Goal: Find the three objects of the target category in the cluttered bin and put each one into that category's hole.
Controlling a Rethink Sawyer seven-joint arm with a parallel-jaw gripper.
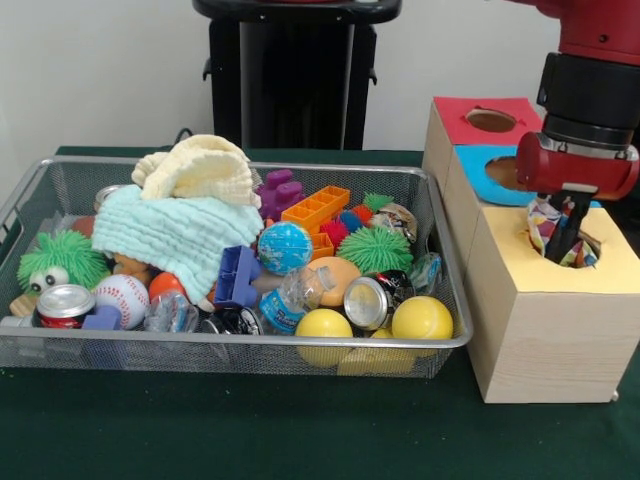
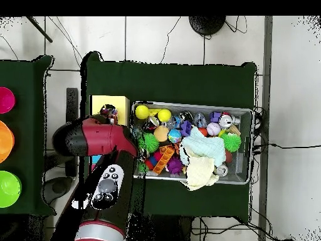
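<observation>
I see a silver wire-mesh basket on a dark green tablecloth. In it lie a mint-green waffle cloth, a cream-yellow waffle cloth, two plain yellow balls, an orange toy brick and a white baseball with red stitching. The white fabric cloth with multicoloured polka dots sits at the yellow-topped pale wood-grain box, beside blue-topped and red-topped boxes. The arm's gripper is black under a red collar.

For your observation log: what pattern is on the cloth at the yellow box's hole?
White with multicoloured polka dots, cloth; front view shows it best.
</observation>
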